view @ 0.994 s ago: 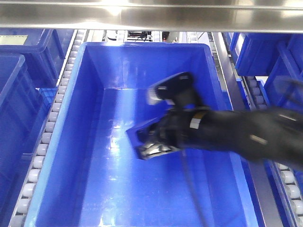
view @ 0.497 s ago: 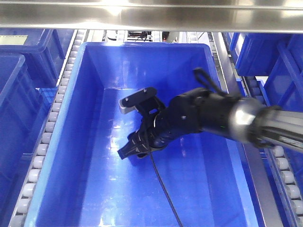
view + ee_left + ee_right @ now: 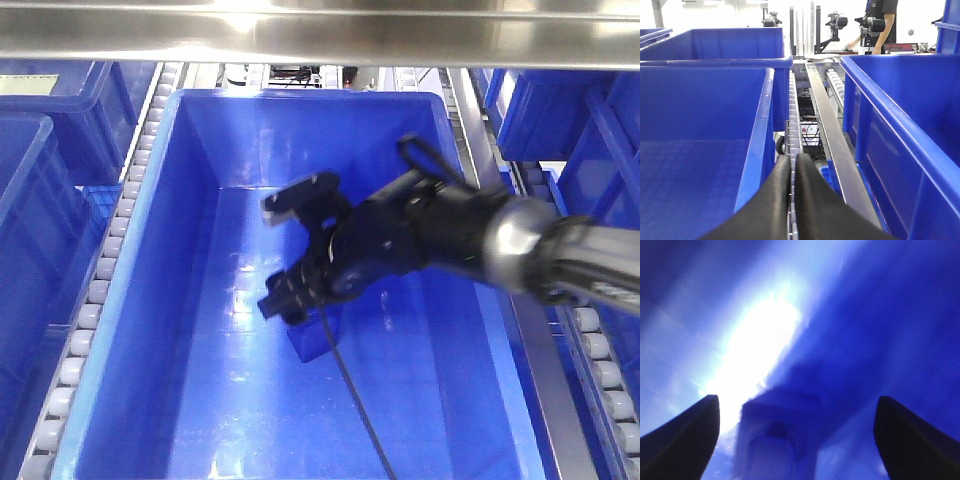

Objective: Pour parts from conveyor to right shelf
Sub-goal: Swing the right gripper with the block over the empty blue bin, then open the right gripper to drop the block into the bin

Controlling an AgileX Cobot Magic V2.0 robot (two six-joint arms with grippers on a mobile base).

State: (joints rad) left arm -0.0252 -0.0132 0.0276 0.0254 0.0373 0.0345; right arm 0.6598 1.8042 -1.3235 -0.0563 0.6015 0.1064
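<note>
The right gripper (image 3: pixel 795 440), jaws spread wide, hangs over the block (image 3: pixel 318 335) in the bin (image 3: pixel 150 300); left gripper (image 3: pixel 792 165) jaws pressed together

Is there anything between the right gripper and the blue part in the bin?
Nothing visible. The right gripper is open just above the part, which sits on the bin floor, showing between the spread fingers in the wrist view.

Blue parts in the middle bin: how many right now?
1. A single blue part sits on the floor of the middle bin, just under the right gripper, whose open fingers flank it. The arm could hide others.
</note>
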